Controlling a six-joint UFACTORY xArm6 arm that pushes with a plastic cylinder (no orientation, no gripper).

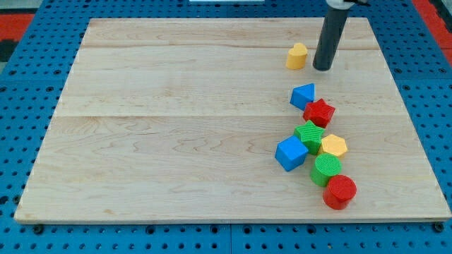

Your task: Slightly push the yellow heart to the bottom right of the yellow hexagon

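Wooden desk [176, 127] carries eight blocks near its right edge: yellow heart [297, 56], blue triangle [303, 95], red star [319, 112], green star [309, 135], yellow hexagon [332, 146], blue cube [291, 153], green cylinder [325, 169], red cylinder [340, 191].

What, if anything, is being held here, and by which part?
Nothing is held. My tip rests on the board just right of the yellow heart, apart from it.

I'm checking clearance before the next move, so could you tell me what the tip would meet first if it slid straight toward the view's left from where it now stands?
Most likely the yellow heart: my tip stands just to its right, apart from it, though the tip sits slightly lower in the view, so it might only clip the heart's lower edge.
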